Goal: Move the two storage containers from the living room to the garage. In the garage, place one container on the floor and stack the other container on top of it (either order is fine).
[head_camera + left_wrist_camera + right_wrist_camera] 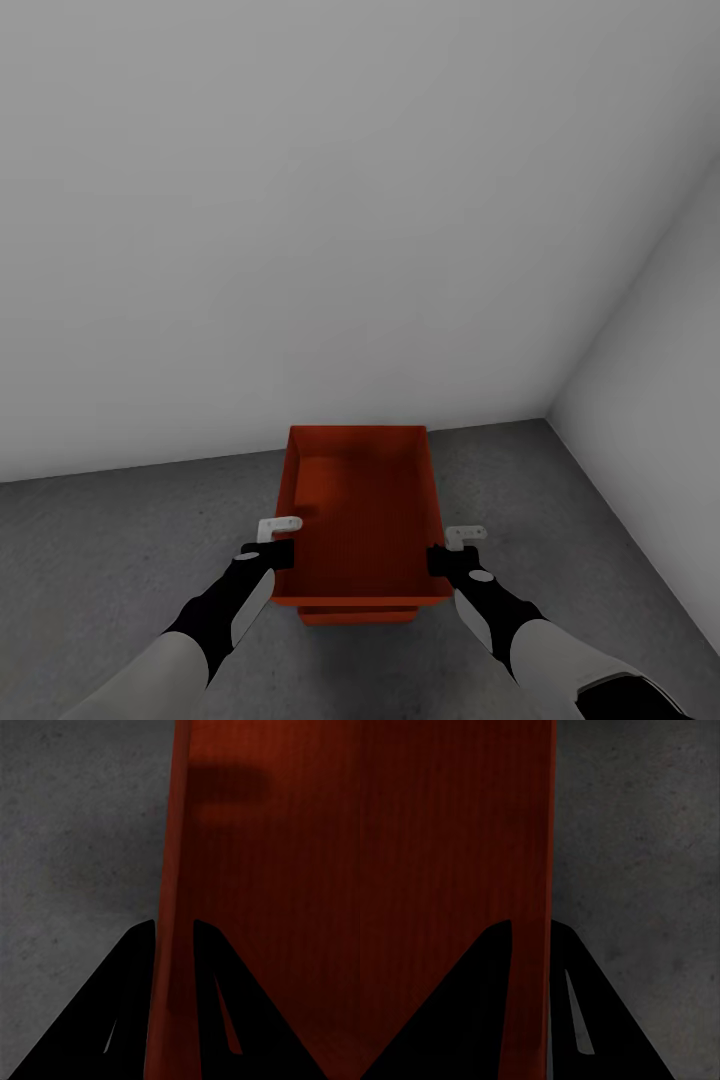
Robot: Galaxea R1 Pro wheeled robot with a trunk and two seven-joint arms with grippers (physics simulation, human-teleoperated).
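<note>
The plain orange-red rectangular plastic storage container (360, 510), open-topped with slightly tapered walls, is held in the air above a second identical orange-red container (358, 613), whose front edge peeks out beneath it. The lower one rests on the dark grey mottled concrete floor (120, 540), close to the pale grey wall (300, 230) near the room's right-hand corner. The left claw (272, 553) is pinched onto the upper bin's left wall, one finger inside and one outside; the right claw (448, 560) is clamped the same way on the right wall. Holding opposite walls likely keeps the bin level so it can settle squarely into the lower one. The stack isn't seated yet; lowering the upper bin and letting go seem the remaining steps.
</note>
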